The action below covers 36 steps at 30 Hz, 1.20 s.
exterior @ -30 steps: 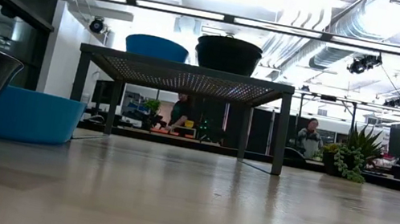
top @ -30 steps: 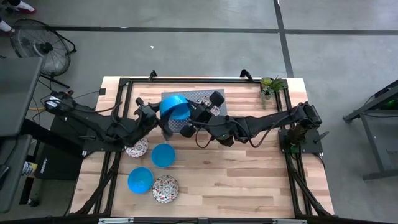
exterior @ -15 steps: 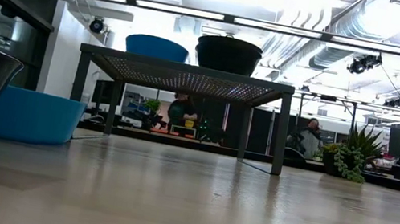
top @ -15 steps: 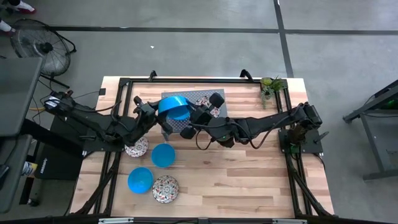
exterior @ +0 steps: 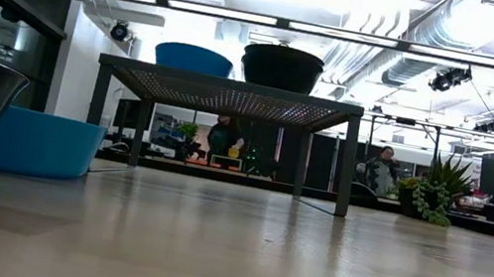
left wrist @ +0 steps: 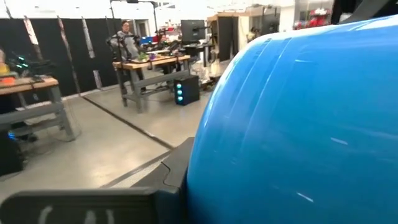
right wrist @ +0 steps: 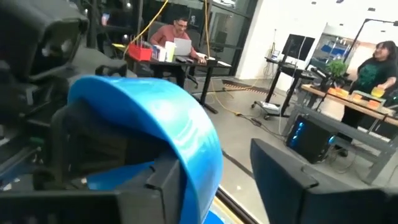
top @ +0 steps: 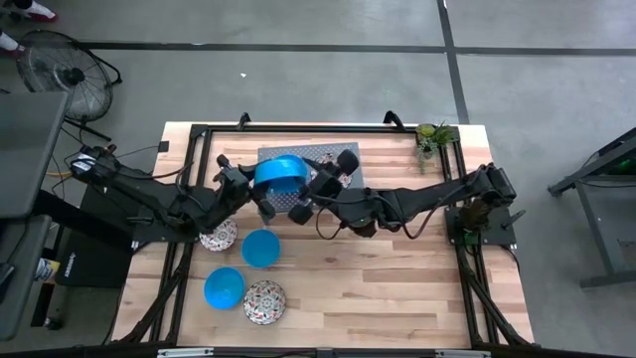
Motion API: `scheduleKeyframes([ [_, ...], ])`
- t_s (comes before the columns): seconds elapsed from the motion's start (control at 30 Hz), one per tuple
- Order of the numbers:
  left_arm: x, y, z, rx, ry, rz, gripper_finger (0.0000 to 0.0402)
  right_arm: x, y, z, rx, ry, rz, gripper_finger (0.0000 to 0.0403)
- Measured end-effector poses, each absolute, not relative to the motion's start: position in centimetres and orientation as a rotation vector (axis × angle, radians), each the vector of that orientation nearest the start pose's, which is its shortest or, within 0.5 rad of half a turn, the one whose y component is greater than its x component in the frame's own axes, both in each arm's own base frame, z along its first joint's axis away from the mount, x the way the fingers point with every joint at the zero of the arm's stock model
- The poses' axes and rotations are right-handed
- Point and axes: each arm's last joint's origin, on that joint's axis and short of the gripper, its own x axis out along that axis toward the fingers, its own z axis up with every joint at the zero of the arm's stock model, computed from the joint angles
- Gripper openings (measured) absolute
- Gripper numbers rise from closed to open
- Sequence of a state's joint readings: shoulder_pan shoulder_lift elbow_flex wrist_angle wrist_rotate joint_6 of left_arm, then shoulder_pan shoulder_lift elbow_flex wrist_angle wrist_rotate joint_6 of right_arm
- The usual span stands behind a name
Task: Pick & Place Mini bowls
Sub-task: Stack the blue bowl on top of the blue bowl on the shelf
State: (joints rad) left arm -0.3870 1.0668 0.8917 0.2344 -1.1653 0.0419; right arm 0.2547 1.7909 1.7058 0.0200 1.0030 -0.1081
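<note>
Right now one blue bowl (top: 281,177) hangs tilted in the air over the grey stand (top: 308,152), at the far side of the table (top: 397,278), with both arms meeting at it. The left gripper (top: 256,196) sits on the bowl's left side, partly closed, and looks to have the wall pinched; in its wrist view the bowl presses right up against a dark finger (left wrist: 93,205). The right gripper (top: 303,194) is at the bowl's other side with its fingers spread: the rim lies against one of them, while the other finger (right wrist: 292,180) stands clear of it, so it grips nothing.

By its look the bowl is light, rigid and smooth, probably glazed or hard plastic, so it could slip or chip if dropped. A pinch across the rim, one finger inside and one outside, seems the safest hold.

Two more blue bowls (top: 260,249) and two patterned bowls (top: 219,237) wait on the table's near left.
</note>
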Motion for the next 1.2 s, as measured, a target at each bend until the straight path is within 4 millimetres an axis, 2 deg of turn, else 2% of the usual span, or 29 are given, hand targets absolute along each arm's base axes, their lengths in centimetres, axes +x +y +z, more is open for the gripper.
scheduleKeyframes([
  [0.17, 21.2, -5.8, 36.0, -0.06, -0.06, 0.763, 0.0092, 38.5, 8.7, 41.3, -0.115, 0.062, -0.713, 0.0188],
  [0.3, 20.2, -5.5, 36.2, -0.136, -0.066, 0.692, 0.0092, 36.2, 9.2, 43.4, -0.044, 0.02, -0.696, 0.0192],
  [0.4, 19.4, -5.2, 35.8, -0.201, -0.03, 0.632, 0.0092, 34.7, 9.6, 43.9, -0.011, 0.049, -0.665, 0.0193],
  [0.6, 18.2, -5.3, 34.5, -0.376, 0.144, 0.416, 0.0092, 32.3, 10.0, 43.5, 0.074, 0.178, -0.532, 0.0193],
  [0.7, 18.0, -5.7, 33.4, -0.443, 0.284, 0.282, 0.0092, 31.7, 10.1, 42.7, 0.118, 0.272, -0.444, 0.0193],
  [0.9, 18.4, -6.8, 31.8, -0.532, 0.539, 0.033, 0.0092, 31.6, 10.8, 41.2, 0.18, 0.471, -0.204, 0.0193],
  [1.07, 19.2, -7.5, 30.6, -0.553, 0.661, -0.037, 0.0092, 32.2, 12.6, 39.3, 0.138, 0.62, 0.041, 0.0193],
  [1.2, 19.7, -7.8, 29.7, -0.551, 0.738, -0.036, 0.0092, 32.4, 14.4, 38.4, 0.102, 0.668, 0.159, 0.0193],
])
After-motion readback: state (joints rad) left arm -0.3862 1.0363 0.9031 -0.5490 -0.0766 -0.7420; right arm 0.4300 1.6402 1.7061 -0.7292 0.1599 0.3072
